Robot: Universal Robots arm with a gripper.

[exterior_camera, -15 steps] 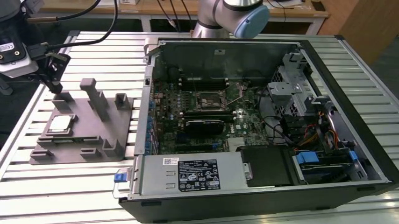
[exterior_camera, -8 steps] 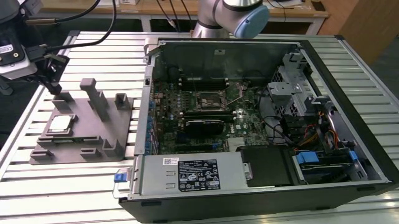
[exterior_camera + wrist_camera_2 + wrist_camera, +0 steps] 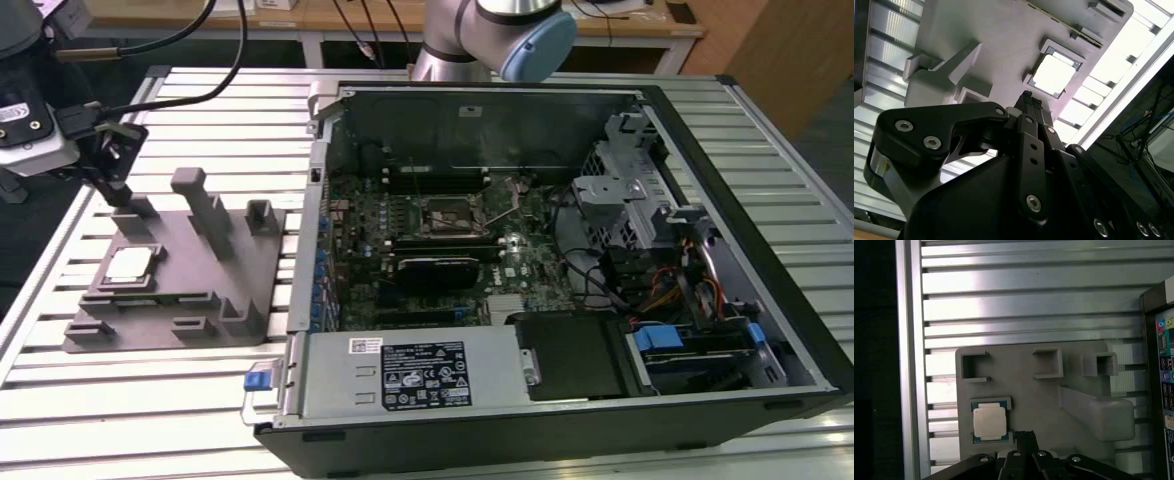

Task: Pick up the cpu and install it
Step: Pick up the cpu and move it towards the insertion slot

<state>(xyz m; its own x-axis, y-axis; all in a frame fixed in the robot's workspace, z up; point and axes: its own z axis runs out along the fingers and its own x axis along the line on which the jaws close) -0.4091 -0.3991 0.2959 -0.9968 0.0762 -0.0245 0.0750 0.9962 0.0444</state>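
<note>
You had the tool (image 3: 130, 203) out over the grey plastic fixture (image 3: 200, 285), which lay on the slatted metal counter (image 3: 134, 400) at the exterior view's left, beside the open computer case (image 3: 747, 230). The two fingers (image 3: 1027, 101) were pressed together, narrow, with nothing between them; both wrist views showed the black fingertips (image 3: 1024, 436) closed and empty.

The cpu (image 3: 130, 265) sat flat in its shallow framed recess on the fixture, pale metal top facing up. In the second wrist view the cpu (image 3: 1054, 75) lay just beyond the fingertips, near them and not touched. In the first wrist view the cpu (image 3: 989, 422) was close beside the tool (image 3: 1024, 436), with the fixture (image 3: 1029, 400) spread under both.

From the exterior view, your tool hung above the fixture's raised blocks, on the side of the cpu farther from the camera. Whether the tips rested on a block could not be told.

Inside the case, the motherboard's socket (image 3: 447, 212) lay well apart from the cpu. The arm (image 3: 497, 28) rose behind the case.
</note>
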